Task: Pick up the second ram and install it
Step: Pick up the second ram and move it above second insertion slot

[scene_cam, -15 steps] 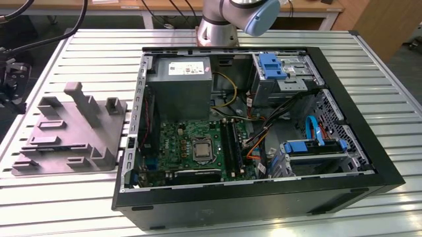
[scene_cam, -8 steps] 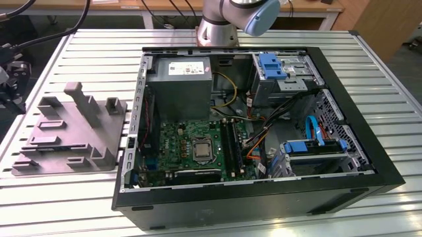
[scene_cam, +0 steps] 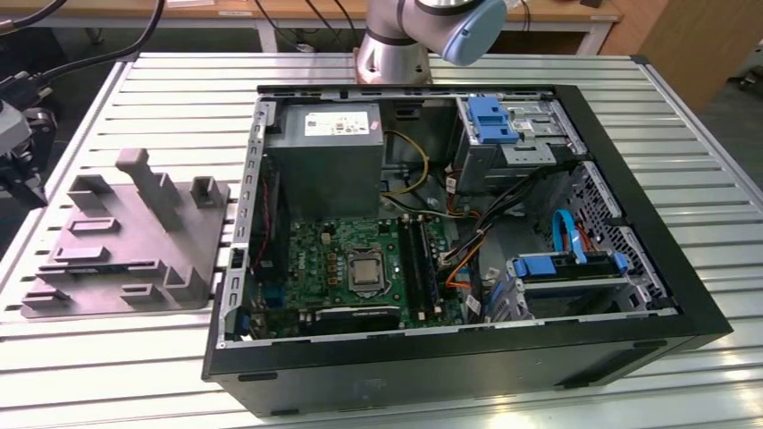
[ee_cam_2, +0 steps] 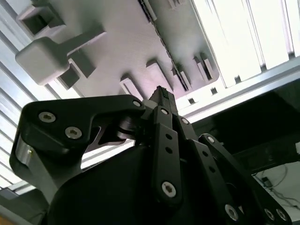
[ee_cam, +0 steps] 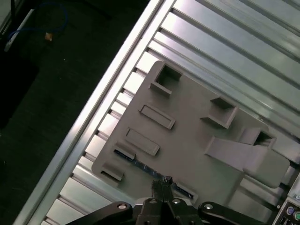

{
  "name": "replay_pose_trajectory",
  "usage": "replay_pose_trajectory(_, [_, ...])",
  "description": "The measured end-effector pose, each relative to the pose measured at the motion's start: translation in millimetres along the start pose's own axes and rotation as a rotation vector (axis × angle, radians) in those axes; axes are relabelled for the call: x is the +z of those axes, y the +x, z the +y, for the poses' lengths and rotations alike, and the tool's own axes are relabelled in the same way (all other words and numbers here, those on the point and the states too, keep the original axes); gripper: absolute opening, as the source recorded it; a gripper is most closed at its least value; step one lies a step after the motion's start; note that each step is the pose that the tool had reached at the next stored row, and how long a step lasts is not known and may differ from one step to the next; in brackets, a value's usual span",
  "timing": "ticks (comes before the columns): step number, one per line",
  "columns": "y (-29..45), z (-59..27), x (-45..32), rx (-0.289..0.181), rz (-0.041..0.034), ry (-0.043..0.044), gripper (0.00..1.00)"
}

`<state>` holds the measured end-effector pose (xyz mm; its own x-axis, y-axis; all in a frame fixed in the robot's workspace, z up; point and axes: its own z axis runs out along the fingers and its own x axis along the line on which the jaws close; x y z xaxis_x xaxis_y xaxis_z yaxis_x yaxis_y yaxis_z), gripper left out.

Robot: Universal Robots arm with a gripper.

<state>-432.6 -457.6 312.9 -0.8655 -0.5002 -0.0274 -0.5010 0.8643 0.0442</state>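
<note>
My claw [ee_cam: 164,181] is pinched narrow, fingertips together with nothing between them. Just past its tips the ram [ee_cam: 139,165] lies edge-on, a dark strip in a slot of the grey plate [ee_cam: 187,136]. The plate rests on the slatted table [ee_cam: 225,42]. In the exterior view it sits to the left of the open computer case [scene_cam: 477,268].

My end effector [ee_cam: 164,183]: matt black, silver screw heads. Moulded plate [ee_cam: 187,136]: plain mid grey, no pattern. Second ram [ee_cam: 138,164]: dark strip, bluish flecks. Surface [scene_cam: 680,107]: silver aluminium, parallel ribbed stripes. Computer case [scene_cam: 477,362]: black outside, bare grey metal inside. Motherboard [scene_cam: 334,259]: green, black slots, silver socket. Drive brackets [scene_cam: 491,116]: blue tabs on grey. Power supply [scene_cam: 324,156]: grey, white label. Cables [scene_cam: 513,192]: black, yellow, orange, blue. My arm [scene_cam: 412,36]: silver, pale blue cap.
</note>
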Motion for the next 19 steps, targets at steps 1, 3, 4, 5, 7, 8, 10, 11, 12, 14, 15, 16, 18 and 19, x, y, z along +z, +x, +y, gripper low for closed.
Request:
replay_pose_trajectory(1, [0.0, 0.0, 0.3, -0.020, 0.0008, -0.0005, 0.10])
replay_pose_trajectory(3, [0.0, 0.0, 0.7, -0.056, 0.0025, -0.0015, 0.10])
replay_pose_trajectory(4, [0.0, 0.0, 1.0, -0.074, 0.0033, -0.0020, 0.10])
replay_pose_trajectory(5, [0.0, -0.1, 1.2, -0.091, 0.0040, -0.0025, 0.10])
replay_pose_trajectory(7, [0.1, -0.1, 1.6, -0.128, 0.0057, -0.0035, 0.10])
replay_pose_trajectory(8, [0.1, -0.1, 1.9, -0.147, 0.0065, -0.0040, 0.10])
replay_pose_trajectory(10, [0.1, -0.1, 2.4, -0.182, 0.0081, -0.0050, 0.10])
replay_pose_trajectory(11, [0.1, -0.1, 2.6, -0.200, 0.0088, -0.0055, 0.10])
replay_pose_trajectory(12, [0.1, -0.1, 2.9, -0.218, 0.0096, -0.0060, 0.10])
replay_pose_trajectory(14, [0.1, -0.1, 3.4, -0.256, 0.0113, -0.0070, 0.10])
replay_pose_trajectory(15, [0.1, -0.2, 3.6, -0.274, 0.0121, -0.0075, 0.10])
replay_pose_trajectory(16, [0.1, -0.2, 3.8, -0.292, 0.0129, -0.0080, 0.10])
replay_pose_trajectory(18, [0.1, -0.2, 4.3, -0.328, 0.0145, -0.0090, 0.10])
replay_pose_trajectory(19, [0.1, -0.2, 4.6, -0.346, 0.0153, -0.0095, 0.10])
